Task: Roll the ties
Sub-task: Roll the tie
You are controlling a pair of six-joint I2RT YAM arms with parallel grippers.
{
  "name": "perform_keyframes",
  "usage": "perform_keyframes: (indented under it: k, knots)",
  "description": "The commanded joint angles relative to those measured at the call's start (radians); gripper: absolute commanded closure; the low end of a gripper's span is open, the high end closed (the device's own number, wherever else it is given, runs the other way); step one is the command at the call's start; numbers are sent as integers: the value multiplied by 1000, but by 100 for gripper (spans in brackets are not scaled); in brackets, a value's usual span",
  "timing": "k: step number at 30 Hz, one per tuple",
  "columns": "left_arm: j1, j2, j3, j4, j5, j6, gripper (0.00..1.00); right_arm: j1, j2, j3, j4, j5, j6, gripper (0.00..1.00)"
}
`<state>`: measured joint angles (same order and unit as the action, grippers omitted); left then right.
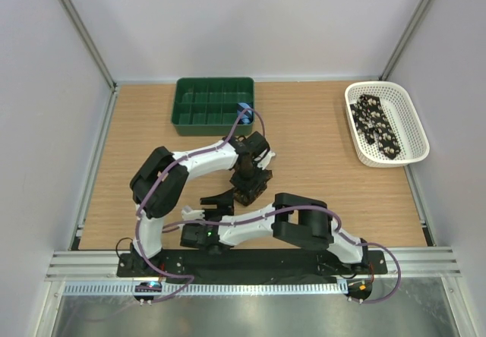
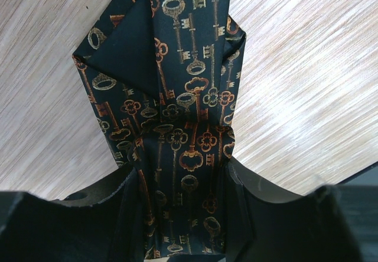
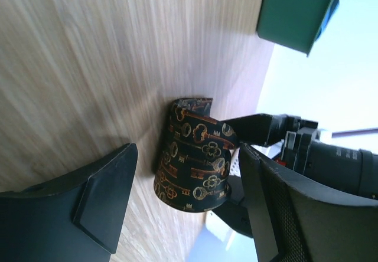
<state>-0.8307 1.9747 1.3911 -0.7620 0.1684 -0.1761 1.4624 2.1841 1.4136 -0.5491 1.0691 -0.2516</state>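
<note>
A dark tie [image 2: 183, 126] with orange and gold keys is wound into a roll [image 3: 195, 161] that stands on the wooden table near the middle [image 1: 247, 191]. My left gripper [image 1: 249, 179] reaches down over it and is shut on the roll, the fabric filling the gap between its fingers [image 2: 180, 173]. My right gripper [image 1: 215, 206] sits just left of the roll, low over the table. It is open [image 3: 186, 156], with one finger [image 3: 106, 197] on each side and short of the roll, touching nothing. More ties [image 1: 377, 124] lie in the white basket.
A white mesh basket [image 1: 415, 128] stands at the back right. A green compartment tray [image 1: 214, 105] sits at the back centre, with a small blue roll [image 1: 244, 111] at its right corner. Both arms cross the near middle of the table.
</note>
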Motion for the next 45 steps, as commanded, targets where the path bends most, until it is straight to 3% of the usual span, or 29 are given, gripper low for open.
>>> perform_keyframes:
  k: [1,26,36,39,40,45]
  knots:
    - [7,42,8,-68,17,-2,66,3,51,39,-98,29,92,23]
    - [13,62,144,-246,19,-33,67,-83,72,-2,-92,9,129,23]
    - [13,49,131,-237,45,-51,66,-93,97,15,-146,-8,166,31]
    - [13,42,123,-240,57,-45,64,-99,95,15,-156,-9,172,42]
    - [15,41,120,-237,60,-45,62,-99,94,13,-153,-9,172,52]
    - [13,38,120,-231,63,-37,52,-100,85,15,-149,-17,172,71]
